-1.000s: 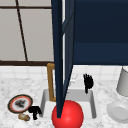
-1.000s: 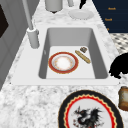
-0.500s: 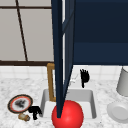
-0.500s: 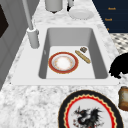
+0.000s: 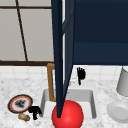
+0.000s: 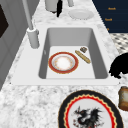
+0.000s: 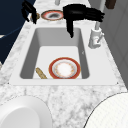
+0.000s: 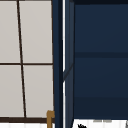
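My left hand [image 5: 35, 111]: fingers curled, empty, beside brown jar [image 5: 24, 117] on table [image 5: 15, 85]. My right hand [image 5: 80, 73]: fingers straight, hovering over sink [image 7: 82, 60] near faucet [image 7: 95, 37]. I'd move on toward the faucet, staying about level, avoiding the spout.

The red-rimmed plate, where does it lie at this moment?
The red-rimmed plate lies flat on the floor of the sink, in the left side view just left of a tan stick-like thing beside it.

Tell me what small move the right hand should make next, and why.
Probably move the right hand further toward the faucet. It hovers open above the back of the basin beside the faucet, fingers pointing toward the back wall, only the thumb down, holding nothing; the left hand hangs by the dragon plate.
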Controlling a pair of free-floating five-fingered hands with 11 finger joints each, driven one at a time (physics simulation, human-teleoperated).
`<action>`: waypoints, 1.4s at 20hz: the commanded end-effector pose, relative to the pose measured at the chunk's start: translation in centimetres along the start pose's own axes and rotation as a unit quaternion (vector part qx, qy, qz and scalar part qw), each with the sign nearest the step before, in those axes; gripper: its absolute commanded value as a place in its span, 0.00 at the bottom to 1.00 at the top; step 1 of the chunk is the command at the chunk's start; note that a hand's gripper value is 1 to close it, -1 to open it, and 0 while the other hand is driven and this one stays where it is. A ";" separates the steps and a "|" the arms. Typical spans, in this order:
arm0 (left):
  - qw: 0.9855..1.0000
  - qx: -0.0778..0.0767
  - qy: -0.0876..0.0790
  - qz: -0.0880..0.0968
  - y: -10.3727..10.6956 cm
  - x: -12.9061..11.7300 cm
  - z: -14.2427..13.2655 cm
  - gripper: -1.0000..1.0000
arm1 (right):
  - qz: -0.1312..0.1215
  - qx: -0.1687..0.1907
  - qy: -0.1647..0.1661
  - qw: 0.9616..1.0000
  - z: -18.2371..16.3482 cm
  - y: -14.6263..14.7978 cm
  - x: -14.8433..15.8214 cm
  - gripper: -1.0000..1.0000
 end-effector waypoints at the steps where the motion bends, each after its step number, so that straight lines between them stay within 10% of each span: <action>1: 1.000 0.000 0.000 0.000 0.0 0.0 0.0 0.50 | -0.006 0.055 -0.001 0.998 -1.3 1.4 0.7 0.00; 8: 1.000 0.000 0.000 0.000 0.0 0.0 0.0 0.50 | -0.013 0.150 0.009 0.989 -3.7 2.8 2.1 0.00; 15: 1.000 0.000 0.000 0.000 0.0 0.0 0.0 0.50 | -0.009 0.250 0.009 0.968 -5.8 3.1 2.9 0.00; 28: 1.000 0.000 0.000 0.000 0.0 0.0 0.0 0.50 | -0.018 0.311 -0.024 0.950 -10.0 0.5 2.2 0.00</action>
